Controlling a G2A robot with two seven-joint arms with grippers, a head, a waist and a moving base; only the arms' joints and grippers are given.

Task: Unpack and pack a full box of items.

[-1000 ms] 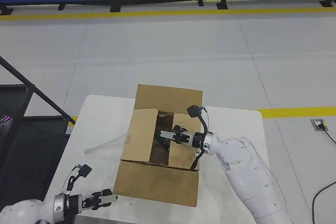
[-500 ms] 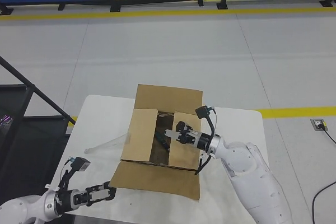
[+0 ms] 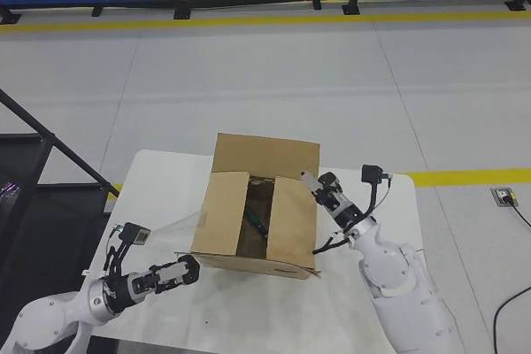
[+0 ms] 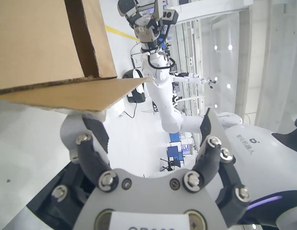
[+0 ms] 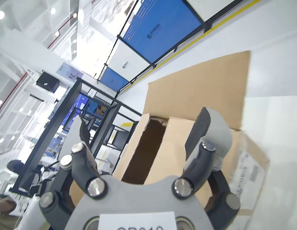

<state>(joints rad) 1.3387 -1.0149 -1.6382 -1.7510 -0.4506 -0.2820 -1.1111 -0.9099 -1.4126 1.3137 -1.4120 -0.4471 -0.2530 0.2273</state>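
We count one cardboard box (image 3: pixel 226 212), standing mid-desk (image 3: pixel 159 177) nearer the far edge. Flaps hide most of its contents. Through the gap we make out one dark item (image 3: pixel 257 221), which we cannot identify. There are two grippers, both released: the left gripper (image 3: pixel 184 270) is at the box's near-left corner, with one finger (image 4: pixel 95 123) just beneath a flap, and the right gripper (image 3: pixel 314 180) is by its right side.

The label (image 5: pixel 250 168) on the box (image 5: pixel 198 82) is unreadable
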